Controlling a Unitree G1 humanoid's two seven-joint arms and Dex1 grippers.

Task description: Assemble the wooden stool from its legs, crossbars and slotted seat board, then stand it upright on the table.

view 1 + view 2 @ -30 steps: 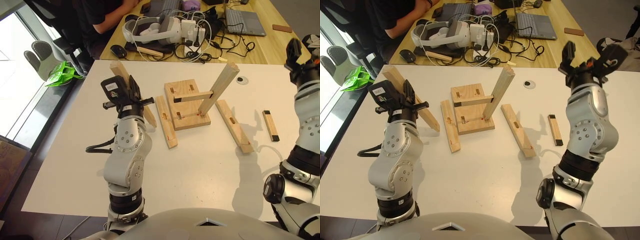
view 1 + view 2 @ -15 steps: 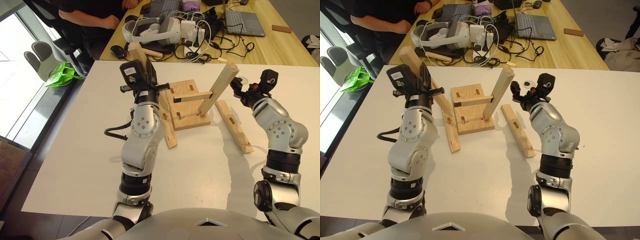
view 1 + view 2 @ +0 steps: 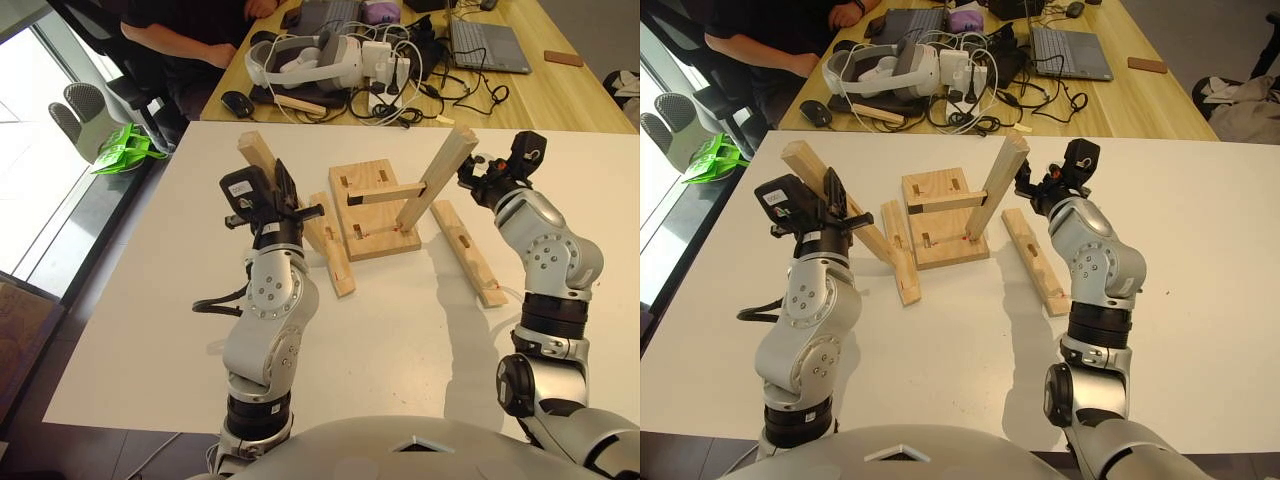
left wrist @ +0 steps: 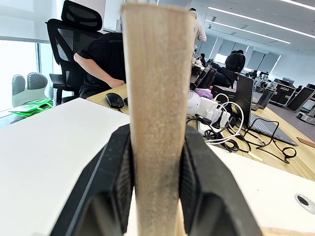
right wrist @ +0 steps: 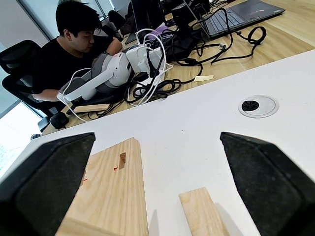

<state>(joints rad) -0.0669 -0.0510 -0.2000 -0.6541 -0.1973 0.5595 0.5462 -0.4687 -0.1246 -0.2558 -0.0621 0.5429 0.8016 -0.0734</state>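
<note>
White table [image 3: 120, 300] below a cluttered desk [image 3: 560, 95]; the left gripper [image 3: 283, 203], centre left, is clamped on a pale wooden leg [image 3: 256, 152] whose long axis slants from upper left down toward the right; the square slotted seat board [image 3: 372, 215] lies just right of it at frame centre; the right gripper [image 3: 480, 178], fingers spread, sits beside the top of the upright leg [image 3: 440, 175] standing in that board.
</note>
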